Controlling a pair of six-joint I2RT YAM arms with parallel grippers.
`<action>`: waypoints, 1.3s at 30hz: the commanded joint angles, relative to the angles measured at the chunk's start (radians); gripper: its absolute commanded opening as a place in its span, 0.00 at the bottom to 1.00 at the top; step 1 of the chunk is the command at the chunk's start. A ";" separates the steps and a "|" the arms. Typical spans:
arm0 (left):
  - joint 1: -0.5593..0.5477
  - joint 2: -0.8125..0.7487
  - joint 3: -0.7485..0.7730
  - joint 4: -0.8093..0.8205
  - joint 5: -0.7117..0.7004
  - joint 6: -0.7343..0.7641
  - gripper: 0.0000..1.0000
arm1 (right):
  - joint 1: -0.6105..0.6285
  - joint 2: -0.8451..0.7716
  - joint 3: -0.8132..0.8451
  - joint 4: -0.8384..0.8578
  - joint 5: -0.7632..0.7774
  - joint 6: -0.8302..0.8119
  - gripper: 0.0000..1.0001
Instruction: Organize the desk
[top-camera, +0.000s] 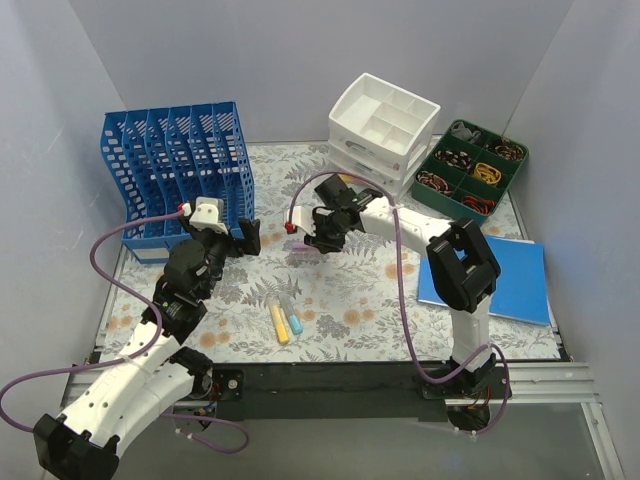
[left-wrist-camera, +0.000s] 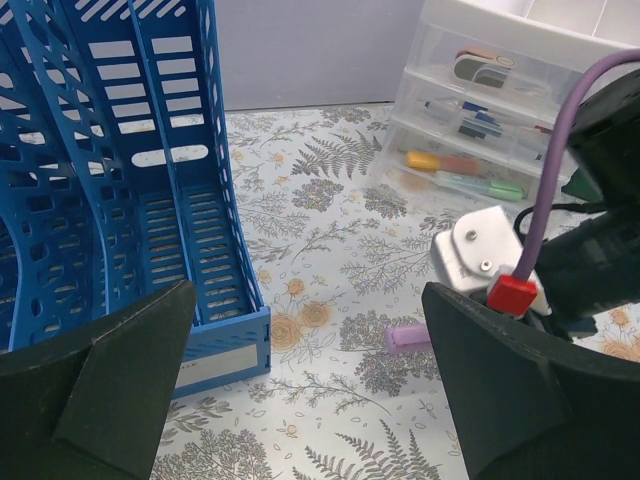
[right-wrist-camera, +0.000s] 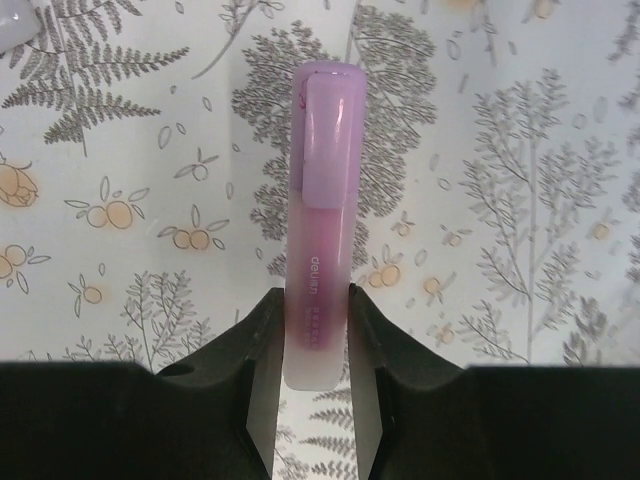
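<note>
The desk has a pale fern-and-flower print. Just above it is a purple highlighter, cap pointing away from the wrist. My right gripper is shut on its rear end, both fingers pressing its sides, low over the desk's middle. The left wrist view catches the cap end of the highlighter beside the right arm. My left gripper hangs wide open with nothing between its fingers, just right of the blue file rack, a little left of the right gripper.
The blue file rack stands at the back left. A white drawer unit and a green compartment tray sit at the back right. A blue notebook lies right. Yellow and blue markers lie near the front.
</note>
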 joint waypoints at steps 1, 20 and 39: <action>0.005 -0.014 -0.005 0.010 -0.009 0.016 0.98 | -0.045 -0.064 0.019 -0.017 0.035 0.008 0.01; 0.003 -0.006 -0.005 0.010 0.000 0.016 0.98 | -0.125 -0.097 0.022 0.170 0.343 0.178 0.01; 0.005 0.003 -0.005 0.010 0.006 0.016 0.98 | -0.131 -0.041 0.036 0.362 0.748 0.258 0.01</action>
